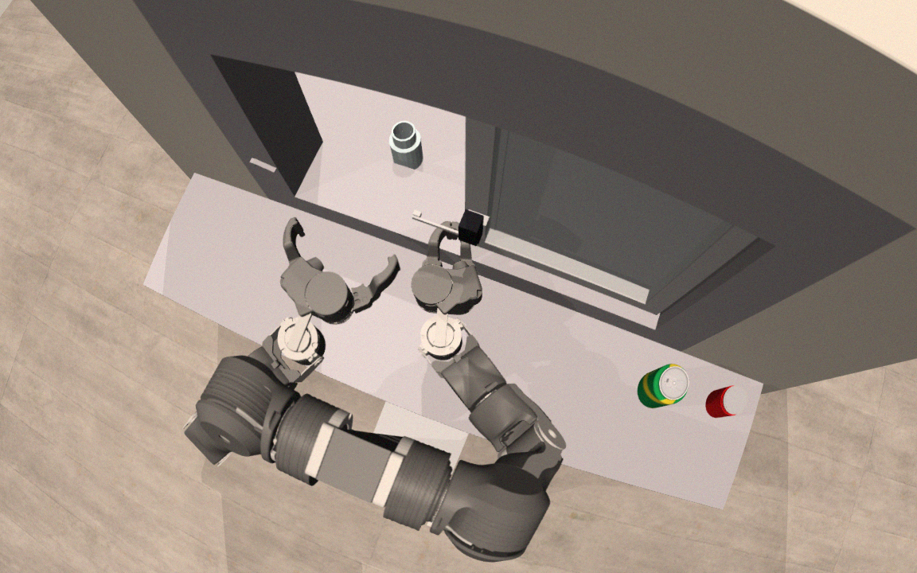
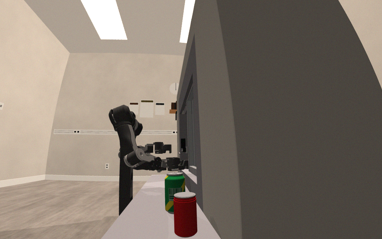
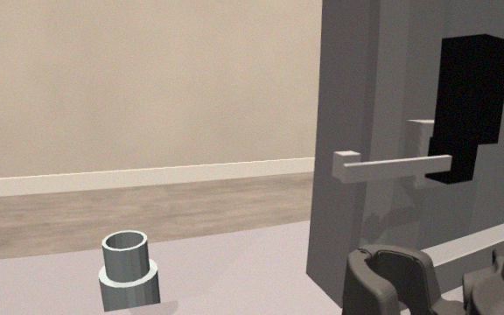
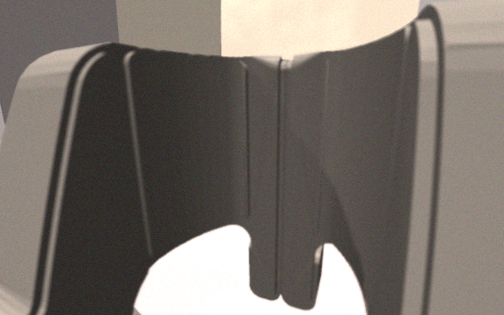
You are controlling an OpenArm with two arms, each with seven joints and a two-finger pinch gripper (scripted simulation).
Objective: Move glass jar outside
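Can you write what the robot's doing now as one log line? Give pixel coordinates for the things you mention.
glass jar [image 1: 406,148] [image 3: 130,284]: inside shelf, upright | left end effector [image 1: 345,240]: open | right end effector [image 1: 451,226] [image 4: 280,175]: shut, holding nothing

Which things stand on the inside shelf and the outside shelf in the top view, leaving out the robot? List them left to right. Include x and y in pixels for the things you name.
Glass jar [image 1: 406,150] [image 3: 130,293] → green and yellow can [image 1: 653,388] [image 2: 171,185] → red can [image 1: 718,402] [image 2: 185,216]
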